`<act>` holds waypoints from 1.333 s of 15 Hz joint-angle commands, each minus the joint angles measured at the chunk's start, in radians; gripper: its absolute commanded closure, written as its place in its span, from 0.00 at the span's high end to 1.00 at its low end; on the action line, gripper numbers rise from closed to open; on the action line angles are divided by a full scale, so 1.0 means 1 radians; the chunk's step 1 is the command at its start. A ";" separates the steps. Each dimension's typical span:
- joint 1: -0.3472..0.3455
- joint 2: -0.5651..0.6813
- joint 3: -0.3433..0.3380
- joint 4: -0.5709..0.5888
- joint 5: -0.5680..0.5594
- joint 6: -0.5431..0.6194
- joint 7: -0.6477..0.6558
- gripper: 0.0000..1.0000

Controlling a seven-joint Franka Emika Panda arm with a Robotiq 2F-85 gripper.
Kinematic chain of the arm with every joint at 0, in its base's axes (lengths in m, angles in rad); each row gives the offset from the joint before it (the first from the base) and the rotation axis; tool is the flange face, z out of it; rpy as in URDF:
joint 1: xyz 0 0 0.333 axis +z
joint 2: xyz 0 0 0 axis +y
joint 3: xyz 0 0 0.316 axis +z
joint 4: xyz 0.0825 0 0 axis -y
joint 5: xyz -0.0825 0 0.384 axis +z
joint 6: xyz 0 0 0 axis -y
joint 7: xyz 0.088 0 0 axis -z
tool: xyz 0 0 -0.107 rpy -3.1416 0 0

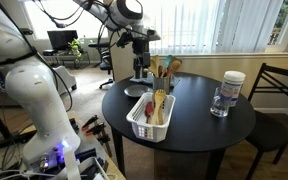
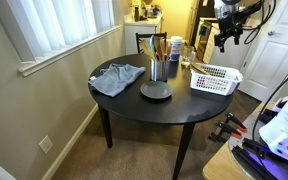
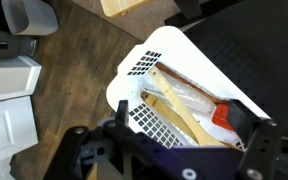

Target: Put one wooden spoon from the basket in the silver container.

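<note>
Approach is the step in hand: the pincer [image 2: 227,40] hangs released and empty above the basket [image 3: 144,62]. Beneath it the wooden spoon [image 3: 184,110] lies slanted inside. Descend straight, jaws astride the handle, clear of the rim. The silver container [image 2: 158,70] stands off to one side on the surface [image 2: 179,108].

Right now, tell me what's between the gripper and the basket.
Nothing but air; the gripper hangs above the basket, plain in an exterior view.
</note>
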 commanded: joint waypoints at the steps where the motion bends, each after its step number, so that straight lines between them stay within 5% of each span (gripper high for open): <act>1: 0.008 0.162 0.002 0.112 0.007 -0.016 0.155 1.00; 20: 0.094 0.537 -0.100 0.446 0.149 -0.013 0.486 1.00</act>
